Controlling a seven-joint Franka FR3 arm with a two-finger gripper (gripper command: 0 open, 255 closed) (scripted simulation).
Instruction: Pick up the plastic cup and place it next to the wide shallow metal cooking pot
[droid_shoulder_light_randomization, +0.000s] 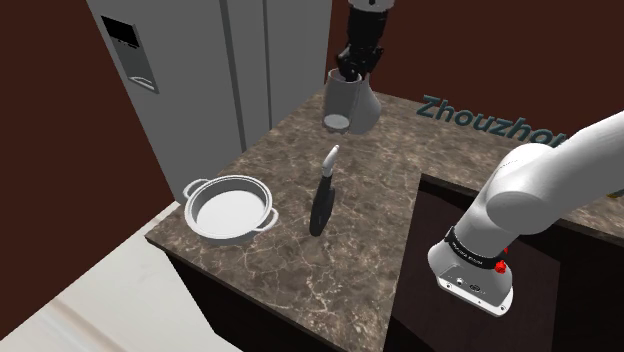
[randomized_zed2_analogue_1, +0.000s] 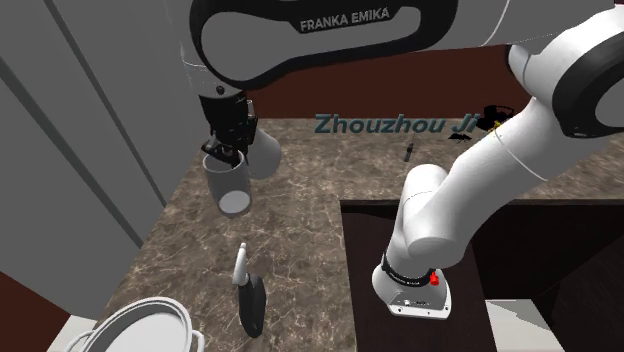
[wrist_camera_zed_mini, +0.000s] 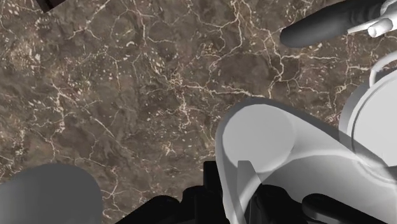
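A pale grey cup (droid_shoulder_light_randomization: 348, 100) hangs tilted above the far end of the marble countertop (droid_shoulder_light_randomization: 300, 262), open end up. My gripper (droid_shoulder_light_randomization: 353, 72) is shut on its rim from above. The second exterior view has the gripper (randomized_zed2_analogue_1: 223, 153) clasping the cup (randomized_zed2_analogue_1: 232, 187) well off the counter. In the wrist view the cup (wrist_camera_zed_mini: 273, 143) sits between the black fingers of the gripper (wrist_camera_zed_mini: 248, 200). The wide shallow white pot (droid_shoulder_light_randomization: 230, 207) with two side handles stands near the counter's corner at the shoulder view's lower left, far from the cup. Its rim shows in the other views too (randomized_zed2_analogue_1: 140, 322) (wrist_camera_zed_mini: 380, 105).
A black-handled utensil (droid_shoulder_light_randomization: 323, 195) (randomized_zed2_analogue_1: 250, 297) (wrist_camera_zed_mini: 318, 28) stands upright on the counter between cup and pot. A grey fridge (droid_shoulder_light_randomization: 200, 70) stands behind the counter. A small dark object (randomized_zed2_analogue_1: 408, 152) sits at the counter's far side. The counter drops off beside the pot.
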